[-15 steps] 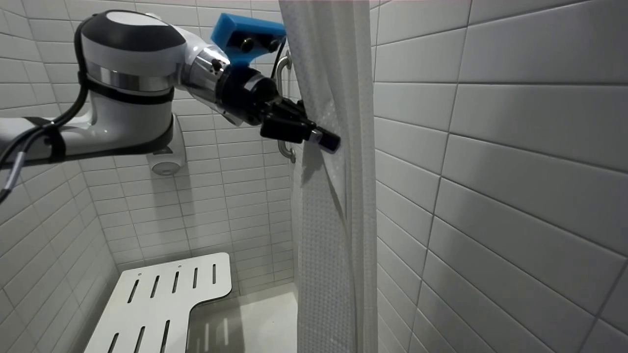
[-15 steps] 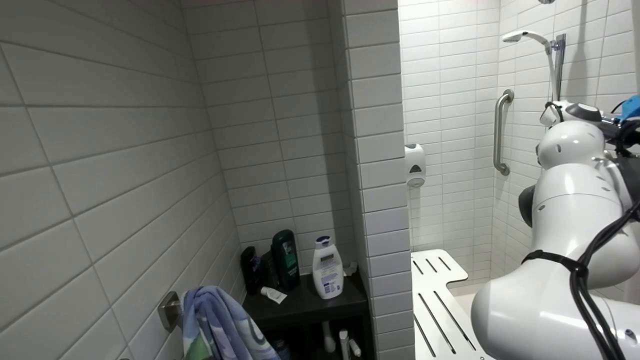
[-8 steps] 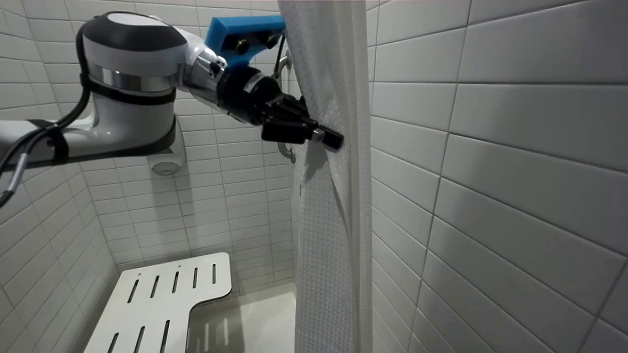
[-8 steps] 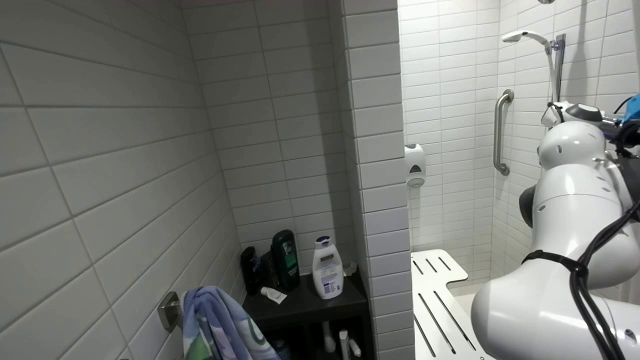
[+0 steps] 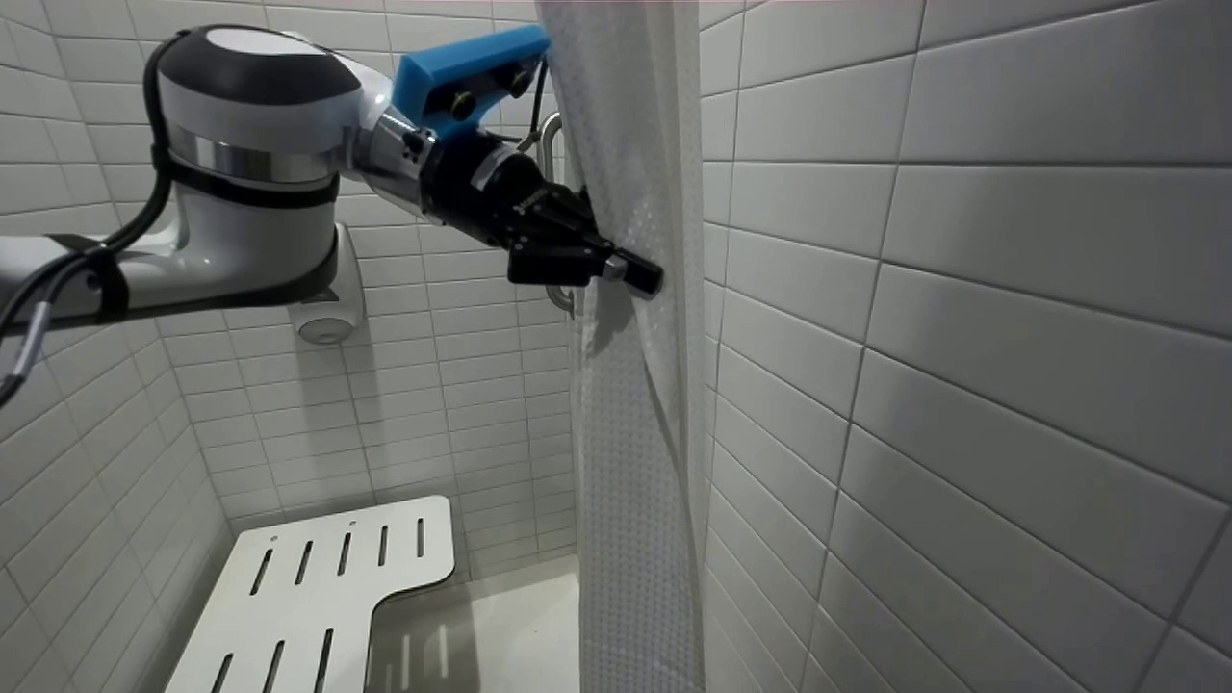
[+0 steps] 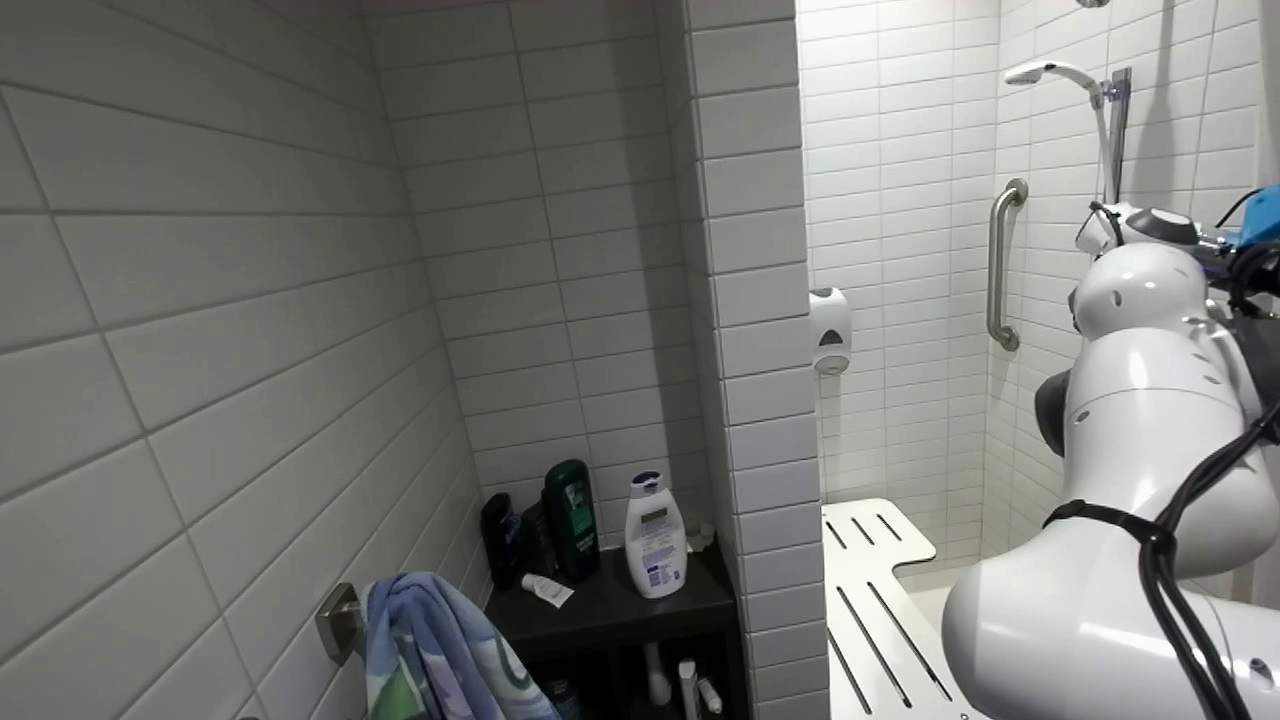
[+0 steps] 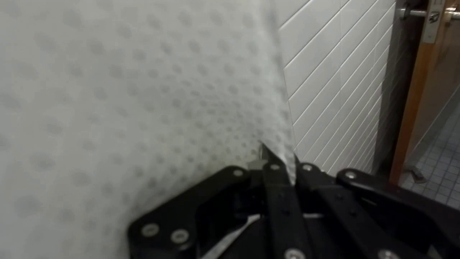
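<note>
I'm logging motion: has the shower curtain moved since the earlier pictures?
Yes: in an exterior view, the shower curtain has shifted leftward in frame, uncovering more tiled wall beside its right edge.

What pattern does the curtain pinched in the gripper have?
The curtain is whitish with small grey dots; the wrist view shows this best.

I see the curtain (image 5: 635,433), pinched in the hand (image 7: 288,163), walling off one side; past its edge, open room runs along the tiled wall (image 7: 330,82). Below the arm (image 5: 260,231) — free air, down to the slotted bench (image 5: 310,604). A grab bar (image 6: 997,265) stands behind.
</note>
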